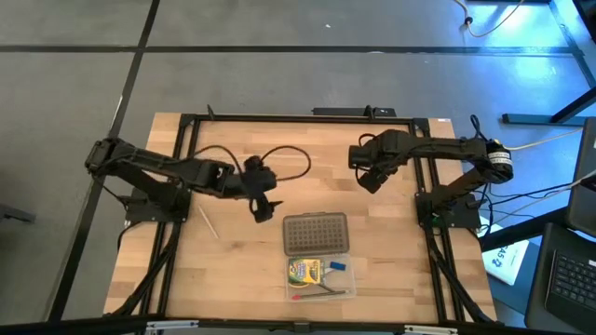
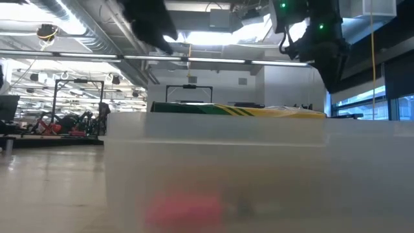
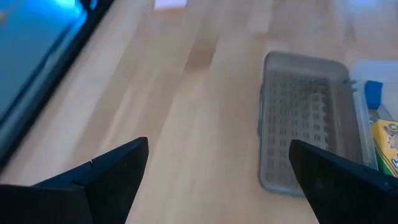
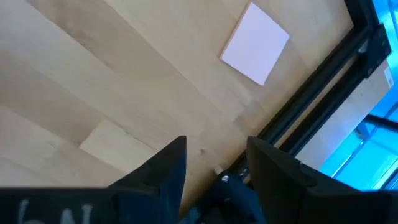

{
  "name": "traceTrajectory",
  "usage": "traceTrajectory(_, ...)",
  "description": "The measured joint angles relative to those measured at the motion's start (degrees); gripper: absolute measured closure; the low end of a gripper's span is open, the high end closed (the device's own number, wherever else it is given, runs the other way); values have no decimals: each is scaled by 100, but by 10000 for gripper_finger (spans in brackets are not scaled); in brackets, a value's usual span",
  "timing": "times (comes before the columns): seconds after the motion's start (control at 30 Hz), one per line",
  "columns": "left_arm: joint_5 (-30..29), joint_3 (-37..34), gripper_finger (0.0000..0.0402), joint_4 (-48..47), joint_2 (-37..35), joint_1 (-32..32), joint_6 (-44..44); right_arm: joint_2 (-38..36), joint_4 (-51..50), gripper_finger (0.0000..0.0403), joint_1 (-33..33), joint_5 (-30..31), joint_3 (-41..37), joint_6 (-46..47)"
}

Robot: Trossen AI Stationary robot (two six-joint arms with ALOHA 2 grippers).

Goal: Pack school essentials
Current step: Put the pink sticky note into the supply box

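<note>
Far left on the wooden surface (image 1: 233, 270): left arm stretched rightward from its base, left gripper (image 1: 264, 207) hanging just left of the case lid, fingers (image 3: 106, 180) spread wide and holding nothing. Just beside that arm, on its near side, a pale pencil (image 1: 210, 223) lying alone on the wood, slanted. Near centre: grey dotted lid (image 1: 315, 234) flat on the surface, touching or very close to the clear case (image 1: 321, 276) on its near side. Inside the case: green-yellow crayon box (image 1: 304, 271) to the left, tiny blue eraser (image 1: 338, 265) to the right, something red and something dark along the near edge, possibly pencils, too small to tell apart. From table height, the case wall filling the foreground as a blur, a pinkish smear low inside it and the crayon box (image 2: 239, 110) showing above the rim. Far right: right arm reaching left from its base, right gripper (image 1: 370, 177) above bare wood toward the far side, well apart from the case, fingers (image 4: 163, 171) partly parted with nothing between them. Beyond those fingers, pink square pad (image 4: 255, 43) flat near the black frame rail (image 4: 323, 74).
</note>
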Motion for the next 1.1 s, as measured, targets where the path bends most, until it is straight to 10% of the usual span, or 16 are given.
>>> traceTrajectory(0.47, 573, -1, 19, 678, 0, 868, 1929, 2, 84, 234, -541, 122, -7, -94)
traceTrajectory(1.1, 570, -2, 19, 682, 0, 971, 1933, 2, 592, 234, -582, 58, -17, 1308)
